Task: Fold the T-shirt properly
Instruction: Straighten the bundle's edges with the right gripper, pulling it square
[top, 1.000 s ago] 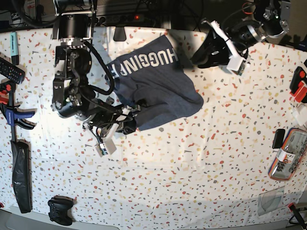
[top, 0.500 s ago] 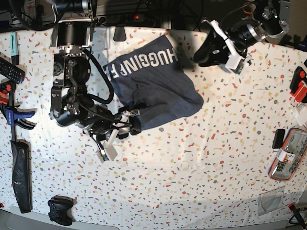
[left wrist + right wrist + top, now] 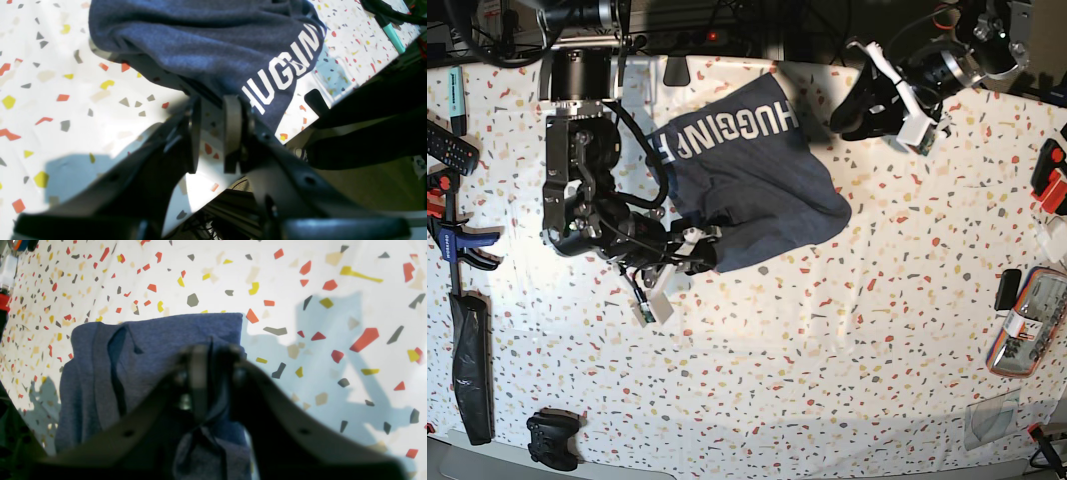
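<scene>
matt heathered cotton T-shirt [image 3: 747, 185], smooth speckled terrazzo-print table [image 3: 827, 350]

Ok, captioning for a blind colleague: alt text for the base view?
A crumpled navy T-shirt with white lettering lies on a speckled table. The right gripper sits at its near edge; the left gripper hangs apart from it.
</scene>
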